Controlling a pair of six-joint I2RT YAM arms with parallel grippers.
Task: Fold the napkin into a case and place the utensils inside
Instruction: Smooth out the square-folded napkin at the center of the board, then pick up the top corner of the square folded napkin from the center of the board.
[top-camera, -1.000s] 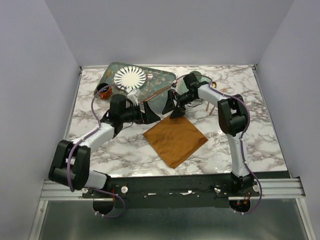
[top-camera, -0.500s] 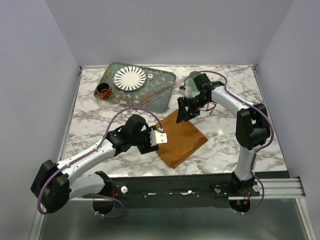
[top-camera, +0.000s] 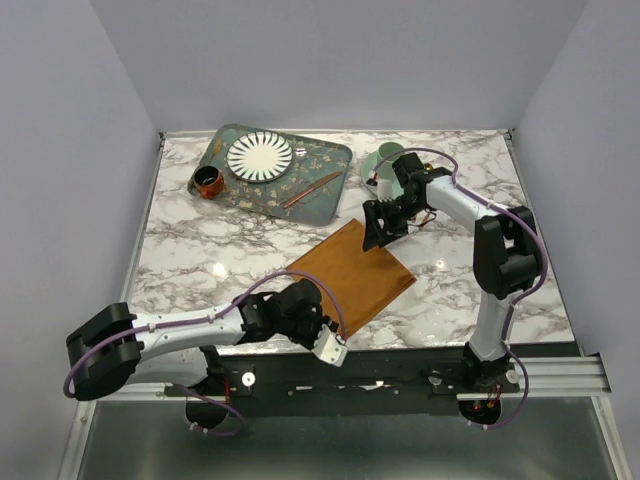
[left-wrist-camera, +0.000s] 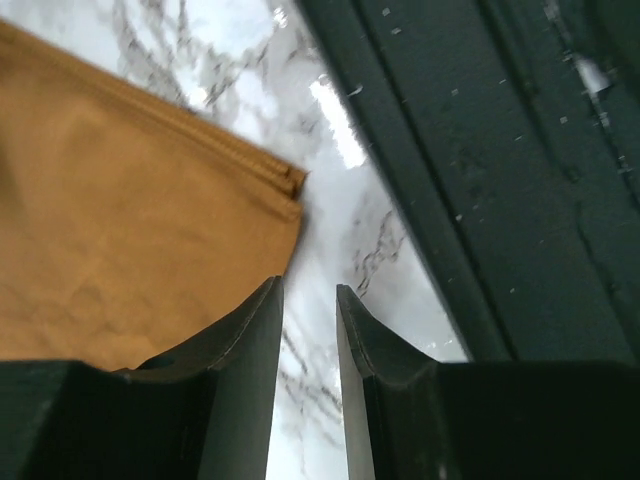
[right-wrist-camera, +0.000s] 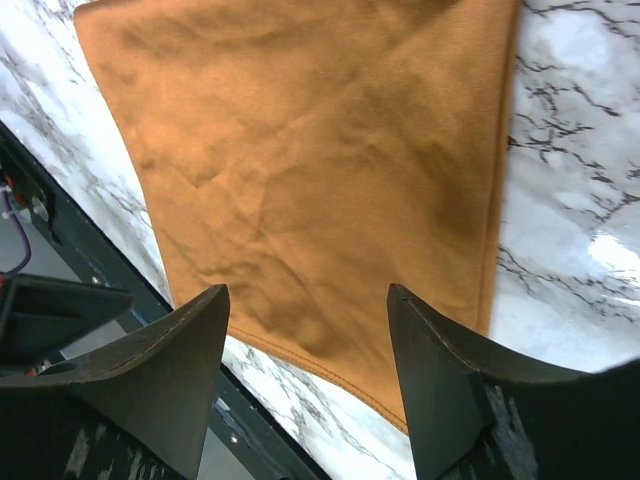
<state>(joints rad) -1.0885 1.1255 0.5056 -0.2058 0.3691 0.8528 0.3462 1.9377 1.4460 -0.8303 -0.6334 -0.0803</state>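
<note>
The rust-orange napkin (top-camera: 350, 277) lies flat on the marble as a diamond, folded in layers. My left gripper (top-camera: 331, 346) is low at the napkin's near corner. In the left wrist view its fingertips (left-wrist-camera: 262, 312) stand a narrow gap apart over bare marble, with the napkin's hemmed corner (left-wrist-camera: 285, 182) just ahead and left; nothing is between them. My right gripper (top-camera: 378, 236) hovers over the far corner, jaws wide over the cloth (right-wrist-camera: 300, 150), holding nothing. One copper utensil (top-camera: 312, 189) lies on the tray; the others are hidden by the right arm.
A patterned green tray (top-camera: 335, 158) at the back holds a white striped plate (top-camera: 259, 156). A small brown cup (top-camera: 207, 182) stands at its left edge. A green round dish (top-camera: 383, 160) sits behind the right arm. The dark front rail (left-wrist-camera: 470, 180) runs just past the napkin's near corner.
My left arm swung back from the tray to the napkin's near corner, its jaws narrowing. My right gripper shifted slightly right over the far corner and closed a little.
</note>
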